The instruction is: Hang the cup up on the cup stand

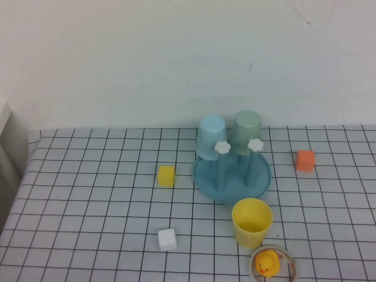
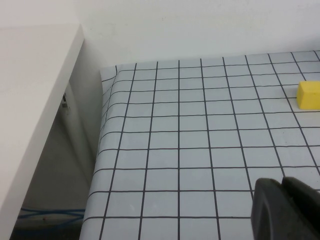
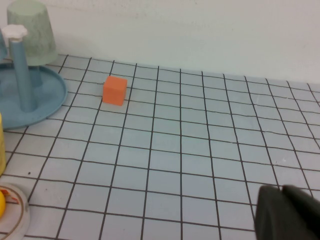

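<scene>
Peeking into each wrist view is only a dark corner of the left gripper (image 2: 286, 210) and of the right gripper (image 3: 290, 214); whether either is open or closed cannot be told, and neither arm shows in the high view. Both hang well above the checked tablecloth (image 1: 88, 194), the left near its left edge, the right over its right part. No writing is readable anywhere. A round dish (image 1: 288, 273) holding a yellow duck (image 1: 267, 262) is cut off by the frame edge. Upright and mouth-up, the cup (image 1: 252, 222) stands just in front of the cup stand (image 1: 205, 176), where a light blue cup (image 1: 211, 136) and a pale green cup (image 1: 247, 130) sit inverted on the rear pegs
</scene>
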